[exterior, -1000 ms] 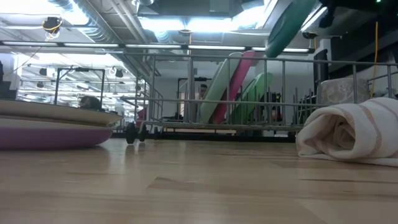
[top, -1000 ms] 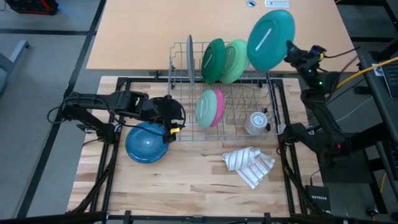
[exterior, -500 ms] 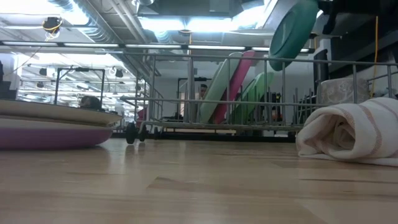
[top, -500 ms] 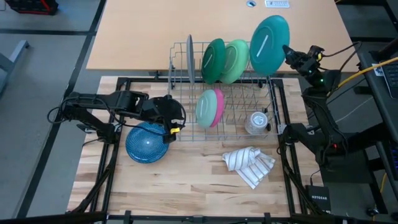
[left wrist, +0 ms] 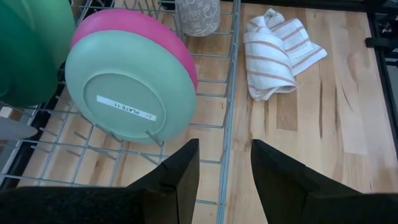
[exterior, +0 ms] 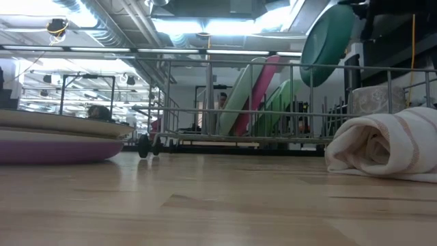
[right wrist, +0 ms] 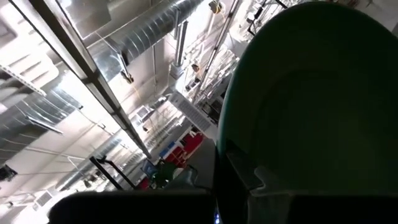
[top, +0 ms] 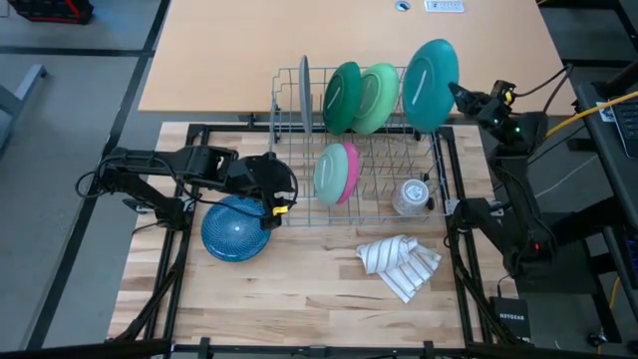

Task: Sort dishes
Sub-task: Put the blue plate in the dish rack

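A large teal plate (top: 431, 85) hangs on edge over the far right corner of the wire rack (top: 436, 160), with my right gripper (top: 458, 93) shut on it; the low view shows the teal plate (exterior: 329, 44) above the rack's top rail. A grey plate (top: 304, 95), a dark green plate (top: 342, 97) and a light green plate (top: 378, 96) stand on edge in the rack's far row. A light green plate backed by a pink plate (left wrist: 127, 90) stands in the near row. My left gripper (left wrist: 224, 177) hovers open over the rack's near left edge, beside a blue plate (top: 236, 228). My right gripper holds the teal plate by its rim (top: 451, 90) on the side toward the table's right edge, coming level from that side. In the right wrist view the plate (right wrist: 311, 93) rises from the fingers (right wrist: 245, 177). It stands nearly upright, lifted clear of the rack.
A small glass cup (top: 411, 196) stands in the rack's near right corner. A striped white cloth (top: 399, 265) lies crumpled on the table in front of the rack. The blue plate tops a stack (exterior: 54, 137) on the table left of the rack.
My right gripper has carried the teal plate down and toward the table's near edge, closer to the rack's far right corner. The plate has tipped from a slant to nearly upright. The gripper has stayed shut on it.
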You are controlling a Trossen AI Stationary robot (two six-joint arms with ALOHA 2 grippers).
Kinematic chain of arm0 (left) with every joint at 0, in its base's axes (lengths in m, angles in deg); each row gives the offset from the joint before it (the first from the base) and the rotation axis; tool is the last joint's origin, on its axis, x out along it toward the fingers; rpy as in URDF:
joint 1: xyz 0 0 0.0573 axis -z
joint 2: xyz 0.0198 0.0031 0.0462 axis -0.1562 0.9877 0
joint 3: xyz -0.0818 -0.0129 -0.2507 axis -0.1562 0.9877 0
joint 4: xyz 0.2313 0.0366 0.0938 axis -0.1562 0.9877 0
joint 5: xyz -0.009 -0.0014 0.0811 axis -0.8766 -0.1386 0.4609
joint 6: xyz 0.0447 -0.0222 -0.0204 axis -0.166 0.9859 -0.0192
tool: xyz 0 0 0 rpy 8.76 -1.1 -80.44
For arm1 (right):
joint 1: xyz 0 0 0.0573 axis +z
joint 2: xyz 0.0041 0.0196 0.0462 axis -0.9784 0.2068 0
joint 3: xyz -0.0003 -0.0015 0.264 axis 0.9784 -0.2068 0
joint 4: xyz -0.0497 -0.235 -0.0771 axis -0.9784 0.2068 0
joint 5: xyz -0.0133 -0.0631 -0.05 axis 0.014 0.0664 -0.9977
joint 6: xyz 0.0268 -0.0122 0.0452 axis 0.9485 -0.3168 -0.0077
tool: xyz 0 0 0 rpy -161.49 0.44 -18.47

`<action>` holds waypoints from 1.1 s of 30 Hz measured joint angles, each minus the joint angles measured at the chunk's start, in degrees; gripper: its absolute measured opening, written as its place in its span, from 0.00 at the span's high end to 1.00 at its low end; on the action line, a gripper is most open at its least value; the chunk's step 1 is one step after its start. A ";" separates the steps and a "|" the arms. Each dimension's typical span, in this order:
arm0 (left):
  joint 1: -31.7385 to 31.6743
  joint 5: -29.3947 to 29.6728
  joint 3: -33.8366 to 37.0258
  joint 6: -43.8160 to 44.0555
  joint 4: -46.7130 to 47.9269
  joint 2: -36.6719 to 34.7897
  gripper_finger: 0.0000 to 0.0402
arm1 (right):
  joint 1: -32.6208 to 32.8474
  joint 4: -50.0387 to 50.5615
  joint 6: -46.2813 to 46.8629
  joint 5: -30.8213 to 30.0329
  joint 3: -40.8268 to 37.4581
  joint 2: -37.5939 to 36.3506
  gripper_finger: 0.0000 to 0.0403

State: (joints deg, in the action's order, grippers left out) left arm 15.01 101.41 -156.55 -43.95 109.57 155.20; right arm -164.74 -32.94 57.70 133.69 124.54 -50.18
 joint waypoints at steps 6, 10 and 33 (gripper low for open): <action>0.00 0.00 0.00 -1.10 0.00 0.00 0.67 | 0.02 8.51 -2.54 1.16 0.02 -5.16 0.98; -0.02 0.01 0.01 -1.06 0.00 0.02 0.67 | 0.02 13.08 -5.73 0.61 0.02 -8.99 0.98; 0.00 0.01 0.01 -0.85 -0.04 0.02 0.67 | 0.02 16.57 -7.92 -4.73 -8.81 -13.52 0.98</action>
State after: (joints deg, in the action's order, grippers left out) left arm 15.01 101.43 -156.54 -44.79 109.53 155.22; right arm -164.72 -16.37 49.78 128.96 115.73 -63.70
